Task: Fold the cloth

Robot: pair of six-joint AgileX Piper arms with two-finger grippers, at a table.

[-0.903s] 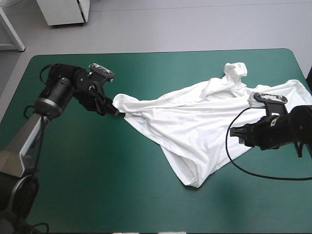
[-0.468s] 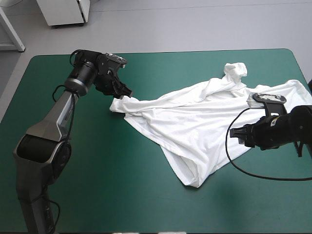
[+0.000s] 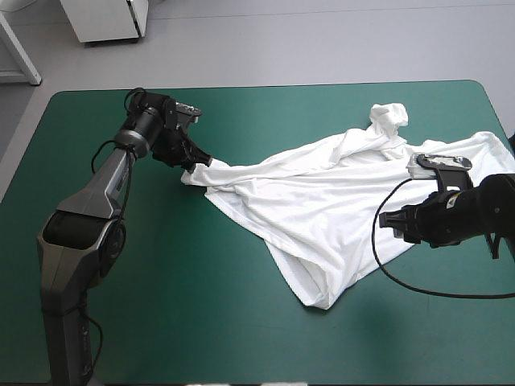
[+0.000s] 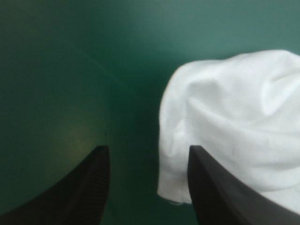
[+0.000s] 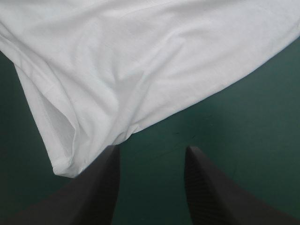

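The white T-shirt (image 3: 322, 201) lies loosely spread and wrinkled across the right half of the teal-green table, one bunched sleeve toward the far edge. My left gripper (image 3: 195, 163) hovers open at the shirt's leftmost corner (image 4: 225, 122), which reaches past one finger, partly between the two. My right gripper (image 3: 389, 219) is open and well above the table at the shirt's right side. In the right wrist view the shirt's hem (image 5: 140, 75) lies just ahead of the fingertips (image 5: 110, 157), with bare cover between them.
Bare teal-green cover (image 3: 185, 297) takes up the left and front of the table. The table's far edge (image 3: 265, 86) runs just behind the left gripper and the bunched sleeve (image 3: 389, 118).
The left gripper moved toward the far edge and down at the shirt's left corner. The corner rests on the table. The right arm stayed put.
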